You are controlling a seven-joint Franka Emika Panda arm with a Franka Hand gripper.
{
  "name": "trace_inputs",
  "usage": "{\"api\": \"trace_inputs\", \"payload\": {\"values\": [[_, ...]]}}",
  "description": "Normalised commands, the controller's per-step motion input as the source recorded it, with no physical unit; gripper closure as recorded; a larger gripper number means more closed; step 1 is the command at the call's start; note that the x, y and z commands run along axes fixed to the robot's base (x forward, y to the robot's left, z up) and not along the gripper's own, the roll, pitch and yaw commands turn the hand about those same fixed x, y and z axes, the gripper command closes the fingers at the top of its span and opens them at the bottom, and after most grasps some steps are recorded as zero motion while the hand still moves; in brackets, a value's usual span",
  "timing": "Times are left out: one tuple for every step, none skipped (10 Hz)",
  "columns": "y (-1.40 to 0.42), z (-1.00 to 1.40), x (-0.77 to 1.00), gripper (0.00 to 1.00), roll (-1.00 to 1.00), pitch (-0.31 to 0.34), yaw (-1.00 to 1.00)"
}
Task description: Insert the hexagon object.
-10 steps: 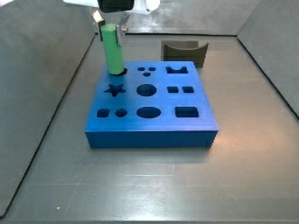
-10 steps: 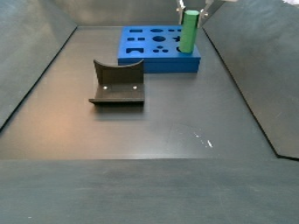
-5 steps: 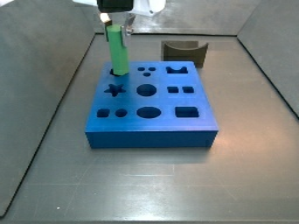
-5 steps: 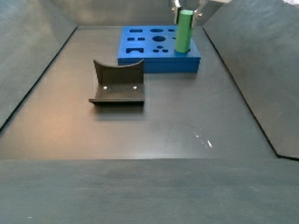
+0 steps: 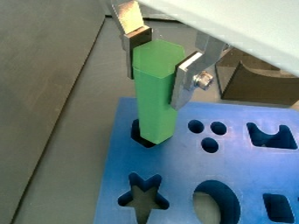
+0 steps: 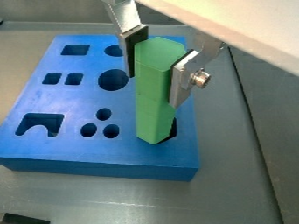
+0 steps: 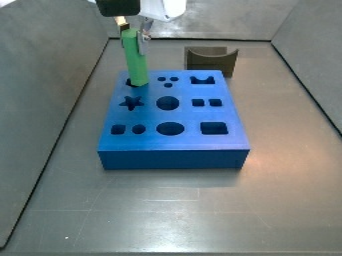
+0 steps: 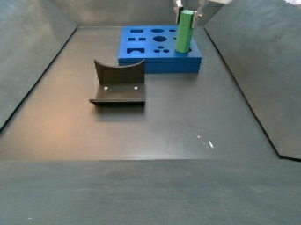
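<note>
The hexagon object, a bright green prism peg (image 7: 134,58), stands nearly upright at the far left corner of the blue block (image 7: 174,150), its lower end partly over a hole there. My gripper (image 7: 124,25) is above it, and its fingers clasp the peg's top from both sides. In both wrist views the peg (image 5: 156,92) (image 6: 156,92) sits between the silver fingers of the gripper (image 5: 163,59) (image 6: 159,57), with the pads against its flat sides and its foot partly over the dark hole. In a side view the peg (image 8: 186,31) rises from the block (image 8: 159,63).
The blue block (image 6: 140,153) has several other shaped holes: star, circles, squares. A dark grey curved block (image 7: 211,58) (image 8: 118,83) stands on the floor apart from the blue block. Grey walls enclose the floor on all sides.
The gripper has shifted slightly sideways at the peg's top. The peg stays standing partly over the same hole at about the same height.
</note>
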Motion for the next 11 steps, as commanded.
{"api": "trace_inputs", "payload": {"values": [[0.0,-0.06,-0.14,1.0,-0.01,0.0,-0.15],[0.0,0.0,-0.18,1.0,0.0,0.031,-0.27],[0.03,0.0,-0.23,1.0,-0.02,0.0,-0.31],[0.01,0.0,-0.27,1.0,-0.06,0.0,-0.3],[0.0,-0.02,-0.19,1.0,-0.12,-0.029,-0.27],[0.0,-0.08,0.0,1.0,-0.15,-0.011,-0.27],[0.0,-0.17,0.01,1.0,-0.18,-0.01,-0.25],[0.0,-0.28,0.06,1.0,-0.19,-0.026,-0.21],[0.0,-0.4,0.08,1.0,-0.17,-0.043,-0.17],[0.0,-0.48,0.09,1.0,-0.13,-0.057,-0.12],[0.0,-0.47,0.11,1.0,-0.08,-0.049,-0.11]]}}
